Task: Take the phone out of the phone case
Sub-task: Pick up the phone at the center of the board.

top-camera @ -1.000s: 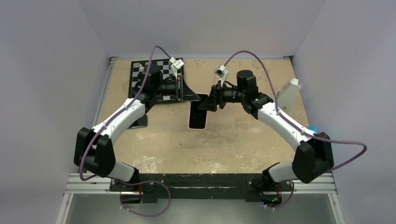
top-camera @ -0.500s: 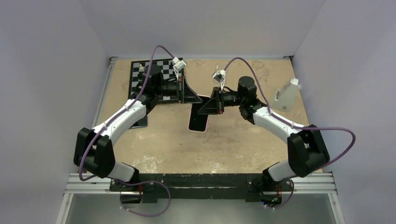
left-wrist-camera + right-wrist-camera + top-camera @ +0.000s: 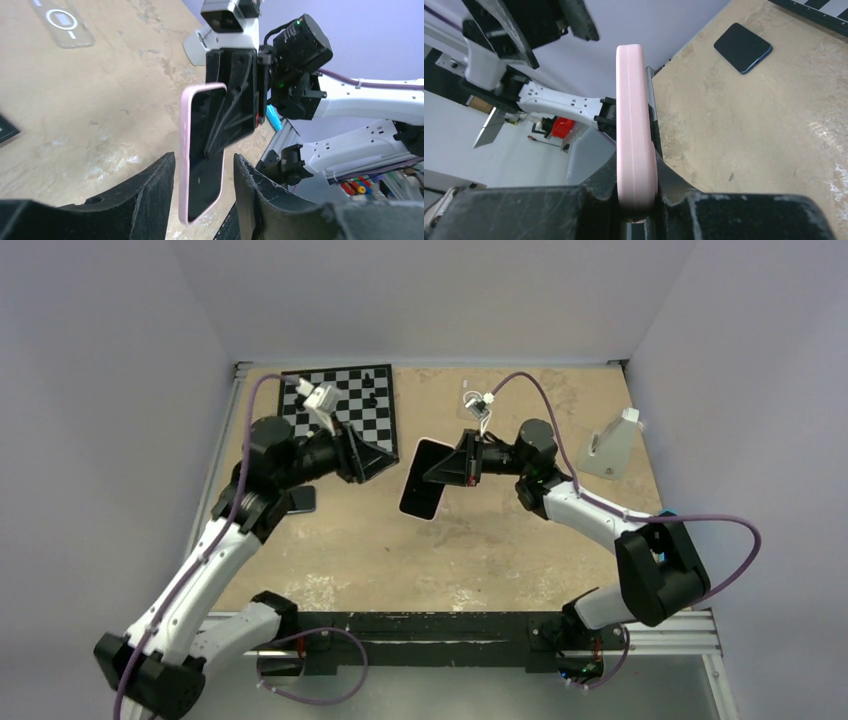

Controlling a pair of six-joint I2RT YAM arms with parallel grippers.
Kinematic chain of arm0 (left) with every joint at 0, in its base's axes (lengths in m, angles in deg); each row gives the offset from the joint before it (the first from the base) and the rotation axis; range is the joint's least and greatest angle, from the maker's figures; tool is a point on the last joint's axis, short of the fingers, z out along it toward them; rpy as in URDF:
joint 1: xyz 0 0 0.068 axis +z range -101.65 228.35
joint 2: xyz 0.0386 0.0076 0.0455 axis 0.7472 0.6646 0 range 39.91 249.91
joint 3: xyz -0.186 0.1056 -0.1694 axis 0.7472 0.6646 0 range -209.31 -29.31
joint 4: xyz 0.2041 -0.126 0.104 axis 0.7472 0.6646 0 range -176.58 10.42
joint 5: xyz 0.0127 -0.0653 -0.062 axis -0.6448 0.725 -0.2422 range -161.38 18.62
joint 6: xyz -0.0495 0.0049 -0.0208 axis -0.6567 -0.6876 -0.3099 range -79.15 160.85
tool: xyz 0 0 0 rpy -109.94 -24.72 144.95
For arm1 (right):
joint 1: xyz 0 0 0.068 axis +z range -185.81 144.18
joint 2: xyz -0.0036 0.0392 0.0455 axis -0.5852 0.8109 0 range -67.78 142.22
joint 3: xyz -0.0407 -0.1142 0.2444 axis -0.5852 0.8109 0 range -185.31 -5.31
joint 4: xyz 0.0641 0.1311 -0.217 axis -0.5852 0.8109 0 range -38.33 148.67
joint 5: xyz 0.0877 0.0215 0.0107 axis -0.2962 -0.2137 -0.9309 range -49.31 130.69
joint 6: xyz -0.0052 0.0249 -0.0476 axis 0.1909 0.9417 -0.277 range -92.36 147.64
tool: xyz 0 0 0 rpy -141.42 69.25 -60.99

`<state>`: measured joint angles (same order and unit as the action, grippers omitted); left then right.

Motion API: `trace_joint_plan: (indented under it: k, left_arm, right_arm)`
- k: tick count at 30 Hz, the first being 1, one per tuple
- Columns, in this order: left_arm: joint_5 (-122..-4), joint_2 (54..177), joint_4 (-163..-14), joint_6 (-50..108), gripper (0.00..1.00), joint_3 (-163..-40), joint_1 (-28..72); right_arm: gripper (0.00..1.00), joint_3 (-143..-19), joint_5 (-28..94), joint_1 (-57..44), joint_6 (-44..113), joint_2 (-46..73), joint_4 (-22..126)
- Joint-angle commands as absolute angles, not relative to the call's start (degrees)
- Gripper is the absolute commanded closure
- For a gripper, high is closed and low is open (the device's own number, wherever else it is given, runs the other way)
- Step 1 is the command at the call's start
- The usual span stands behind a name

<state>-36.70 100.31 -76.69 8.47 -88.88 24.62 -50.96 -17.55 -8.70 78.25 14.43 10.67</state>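
Observation:
The phone (image 3: 422,480), with a black screen and pink rim, hangs tilted above the middle of the table. My right gripper (image 3: 450,467) is shut on its upper part. In the right wrist view the pink edge of the phone (image 3: 634,110) stands clamped between the fingers of the right gripper (image 3: 636,167). My left gripper (image 3: 378,458) stands open just left of the phone, apart from it. From the left wrist, the phone (image 3: 202,150) shows beyond the gap of the open left gripper (image 3: 204,172). The transparent phone case (image 3: 65,24), with its white ring, lies flat on the table by itself.
A black smartphone (image 3: 301,500) lies on the table under the left arm and also shows as the black smartphone (image 3: 743,47) in the right wrist view. A chessboard (image 3: 345,405) with a few pieces lies at the back left. A white stand (image 3: 612,445) sits at the right.
My right gripper closed on the phone. My left gripper then opened, let go and drew back to the left. The phone now hangs tilted in the right gripper alone.

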Motion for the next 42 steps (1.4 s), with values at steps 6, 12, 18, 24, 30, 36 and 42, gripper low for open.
trace_joint_plan:
  k: [6, 12, 18, 24, 30, 36, 42]
  left_arm:
    - [-38.1, 80.6, -78.3, -2.0, 0.39, -71.3, 24.6]
    - [-30.7, 81.2, -90.2, -8.3, 0.43, -66.2, 24.5]
    - [-28.2, 82.6, -95.7, -11.8, 0.51, -62.3, 24.4]
    - [-26.4, 82.1, -102.4, -15.1, 0.68, -59.1, 24.4]
    - [-22.8, 82.4, -105.5, -16.1, 0.68, -58.5, 24.4]
    - [-20.4, 82.8, -109.2, -16.2, 0.76, -58.5, 24.4]
    - [-13.0, 84.7, -131.3, -20.1, 1.00, -56.1, 24.4]
  right_arm:
    - [1.00, -51.6, -17.4, -8.4, 91.9, 11.1, -4.0]
    - [1.00, -51.7, -16.8, -6.2, 96.7, 11.9, -8.6]
    - [1.00, -50.3, -15.4, -5.2, 104.4, 14.6, -18.9]
    - [1.00, -49.9, -14.9, -5.2, 107.7, 17.1, -23.3]
    - [1.00, -50.0, -13.7, -5.3, 108.1, 18.1, -22.7]
    - [1.00, -50.6, -14.0, -5.2, 108.2, 19.6, -22.7]
    - [1.00, -52.1, -19.1, -5.2, 110.6, 21.3, -25.6]
